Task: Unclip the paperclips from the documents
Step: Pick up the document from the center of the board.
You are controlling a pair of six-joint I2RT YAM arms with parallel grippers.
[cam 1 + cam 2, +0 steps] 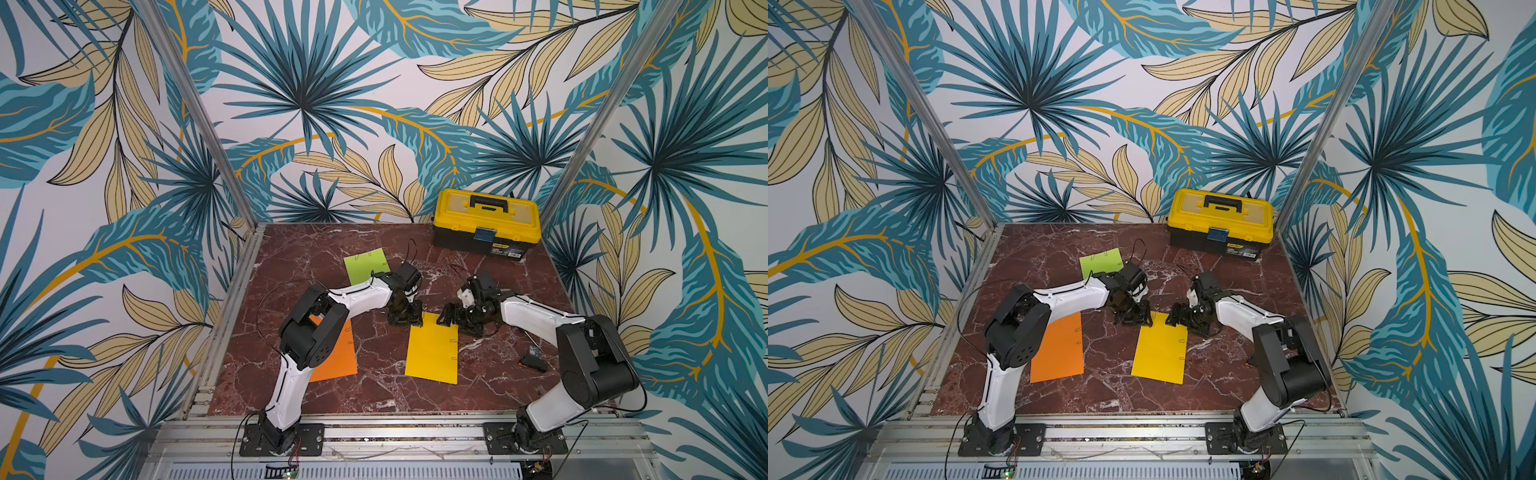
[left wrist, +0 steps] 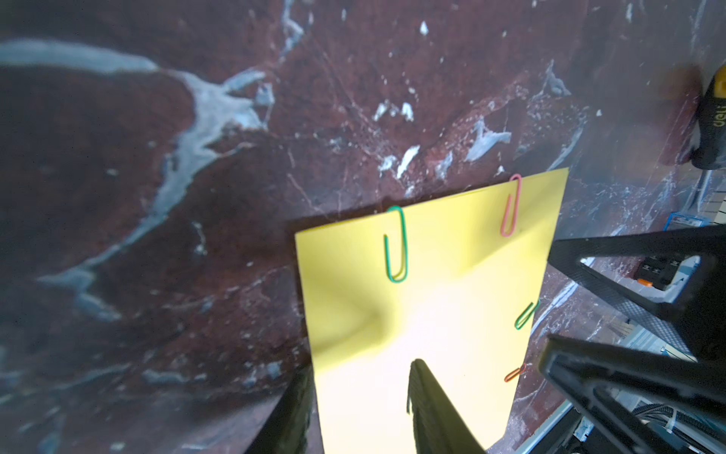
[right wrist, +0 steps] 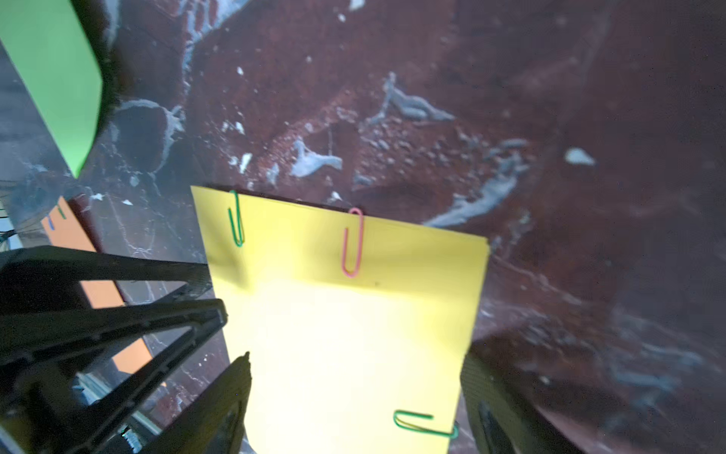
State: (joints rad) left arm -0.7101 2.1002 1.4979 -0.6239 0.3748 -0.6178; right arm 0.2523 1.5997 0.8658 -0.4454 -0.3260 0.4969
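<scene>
The golden yellow sheet (image 1: 432,353) is laid flat near the middle of the table (image 1: 478,374), with a green paperclip (image 2: 396,245) and a pink paperclip (image 2: 512,206) clipped on its far edge. Over the sheet's left edge the left end effector (image 2: 359,373) is held part-open, and the right end effector (image 3: 357,355) is spread wide above it, both empty. The lime green sheet (image 1: 365,264) and orange sheet (image 1: 338,353) are seen further left.

Three documents (image 1: 432,353), one toolbox (image 1: 486,220), four paperclips (image 2: 396,243) on the yellow one.
</scene>
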